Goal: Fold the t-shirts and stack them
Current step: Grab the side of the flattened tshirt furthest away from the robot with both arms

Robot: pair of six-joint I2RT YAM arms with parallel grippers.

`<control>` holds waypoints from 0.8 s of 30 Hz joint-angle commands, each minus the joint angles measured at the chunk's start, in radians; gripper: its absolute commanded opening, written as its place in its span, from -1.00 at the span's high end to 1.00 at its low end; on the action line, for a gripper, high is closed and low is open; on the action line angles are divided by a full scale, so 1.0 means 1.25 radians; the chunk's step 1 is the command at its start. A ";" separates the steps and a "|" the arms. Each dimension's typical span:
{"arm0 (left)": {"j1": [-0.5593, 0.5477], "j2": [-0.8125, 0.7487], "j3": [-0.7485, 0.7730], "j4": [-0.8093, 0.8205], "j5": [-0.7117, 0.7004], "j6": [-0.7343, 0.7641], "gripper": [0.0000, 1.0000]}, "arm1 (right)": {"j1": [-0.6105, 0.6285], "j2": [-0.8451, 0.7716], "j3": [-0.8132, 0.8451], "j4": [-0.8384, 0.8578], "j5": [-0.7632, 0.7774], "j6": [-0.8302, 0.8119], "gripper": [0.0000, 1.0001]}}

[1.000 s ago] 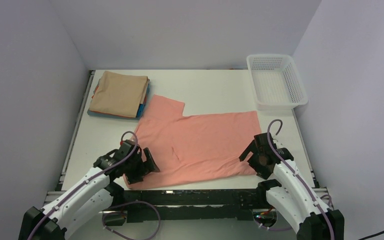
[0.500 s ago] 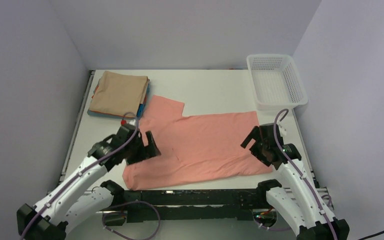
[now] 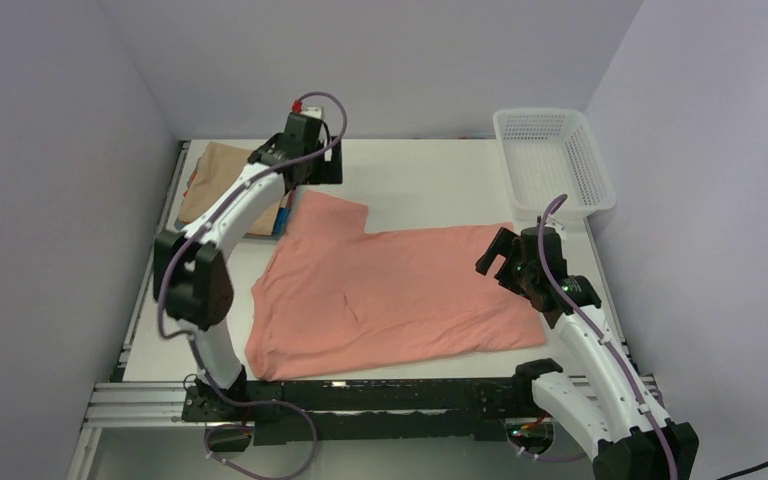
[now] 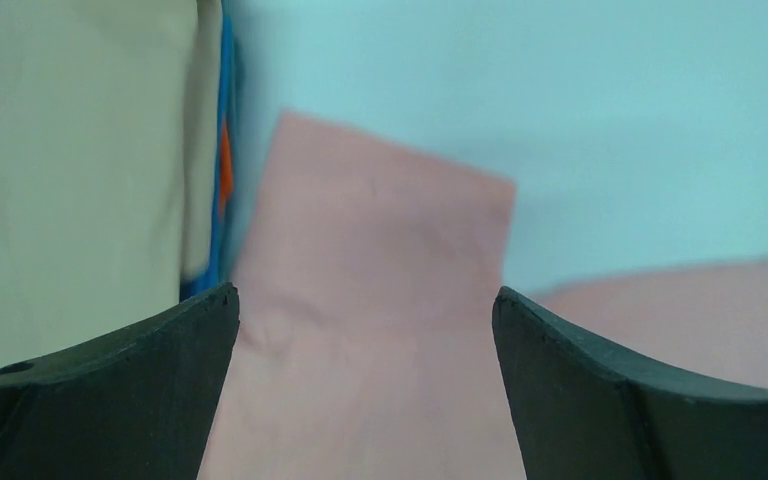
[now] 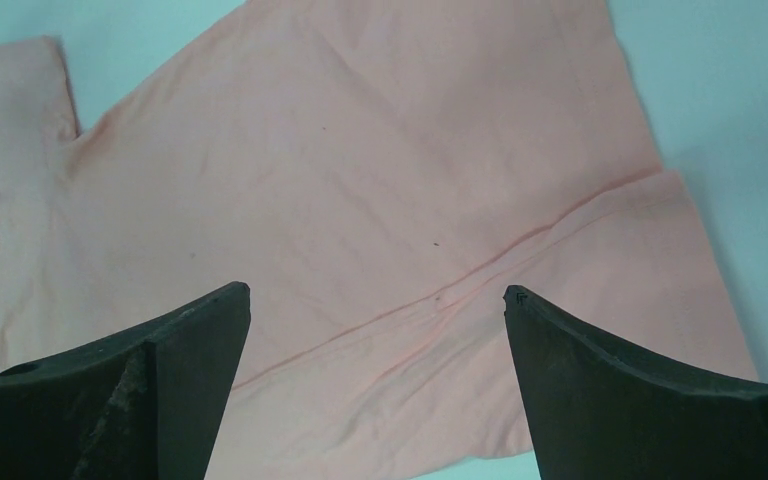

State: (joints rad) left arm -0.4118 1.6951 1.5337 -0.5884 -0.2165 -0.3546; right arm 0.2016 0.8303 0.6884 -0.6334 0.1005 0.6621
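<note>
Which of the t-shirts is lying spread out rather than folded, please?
The salmon-pink t-shirt, spread flat mid-table; the tan t-shirt lies folded on top of others at the far-left corner.

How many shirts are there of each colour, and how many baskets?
Pink shirt: 1, spread flat
Tan shirt: 1, folded, on top of the others
Blue shirt: 1, only an edge shows
Reddish-orange shirt: 1, only an edge shows
White basket: 1
Total: 5 things, 4 of them shirts

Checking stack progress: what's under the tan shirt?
A blue edge and an orange-red edge peek out beneath the tan shirt; the rest, and how many shirts, is covered.
</note>
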 commanded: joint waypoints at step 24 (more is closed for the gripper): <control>0.112 0.601 0.486 0.008 0.102 0.104 -0.99 | -0.002 -0.060 -0.035 -0.009 0.047 -0.023 -1.00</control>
State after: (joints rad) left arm -0.2771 2.4195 2.1033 -0.5388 -0.1158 -0.1814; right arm 0.2016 0.7666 0.6411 -0.6483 0.1299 0.6430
